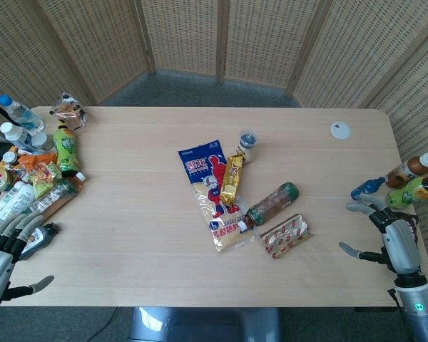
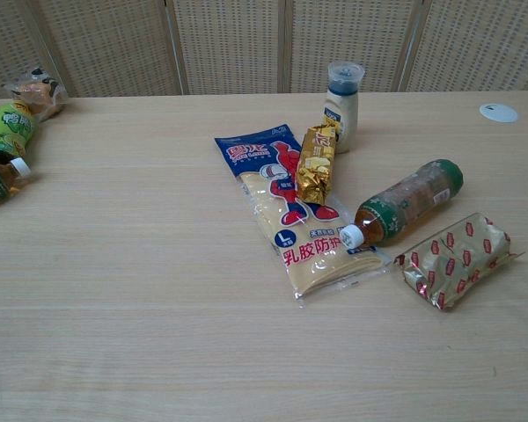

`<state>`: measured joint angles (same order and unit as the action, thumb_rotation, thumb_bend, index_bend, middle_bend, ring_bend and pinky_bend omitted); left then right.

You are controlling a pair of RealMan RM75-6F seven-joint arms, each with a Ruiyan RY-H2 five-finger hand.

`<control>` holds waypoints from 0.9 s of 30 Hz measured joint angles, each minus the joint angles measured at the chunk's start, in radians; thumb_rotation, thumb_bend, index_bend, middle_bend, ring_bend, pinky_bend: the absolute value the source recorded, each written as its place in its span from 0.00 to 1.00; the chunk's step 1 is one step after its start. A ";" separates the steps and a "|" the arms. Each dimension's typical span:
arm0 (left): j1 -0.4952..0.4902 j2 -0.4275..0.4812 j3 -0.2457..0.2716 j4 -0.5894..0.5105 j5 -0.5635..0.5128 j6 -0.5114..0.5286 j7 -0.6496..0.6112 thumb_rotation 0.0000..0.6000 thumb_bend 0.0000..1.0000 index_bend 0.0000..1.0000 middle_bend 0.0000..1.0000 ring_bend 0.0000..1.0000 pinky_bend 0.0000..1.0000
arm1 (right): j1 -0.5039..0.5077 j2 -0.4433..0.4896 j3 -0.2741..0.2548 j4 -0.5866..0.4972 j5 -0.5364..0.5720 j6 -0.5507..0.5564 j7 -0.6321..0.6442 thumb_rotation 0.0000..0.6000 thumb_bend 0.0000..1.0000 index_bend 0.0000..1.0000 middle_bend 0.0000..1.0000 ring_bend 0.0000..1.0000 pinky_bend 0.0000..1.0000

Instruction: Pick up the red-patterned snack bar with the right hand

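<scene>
Red-patterned snack bar lies flat at four o'clock of the desk centre, just beside the tea bottle. My right robot hand is empty, fingers apart, well off at three o'clock. I'd approach from above, straddling its short sides, clear of the bottle.

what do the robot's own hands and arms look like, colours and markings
Only the head view shows them. The right hand has grey metallic fingers with darker segments, on a silver-grey wrist cuff bearing a small green light. The left hand has segmented fingers in grey and black with a pale palm. No sleeves or loose cables are visible.
</scene>
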<state>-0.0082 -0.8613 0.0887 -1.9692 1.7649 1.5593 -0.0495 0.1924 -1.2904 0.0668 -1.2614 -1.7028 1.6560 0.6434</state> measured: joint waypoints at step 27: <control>-0.017 -0.012 -0.014 0.001 -0.049 -0.036 0.013 1.00 0.00 0.00 0.00 0.00 0.00 | 0.158 -0.054 -0.114 0.172 -0.066 -0.321 -0.110 1.00 0.00 0.18 0.16 0.00 0.23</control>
<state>-0.0253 -0.8732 0.0743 -1.9678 1.7155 1.5235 -0.0363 0.3509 -1.3448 -0.0472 -1.0892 -1.7690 1.3354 0.5334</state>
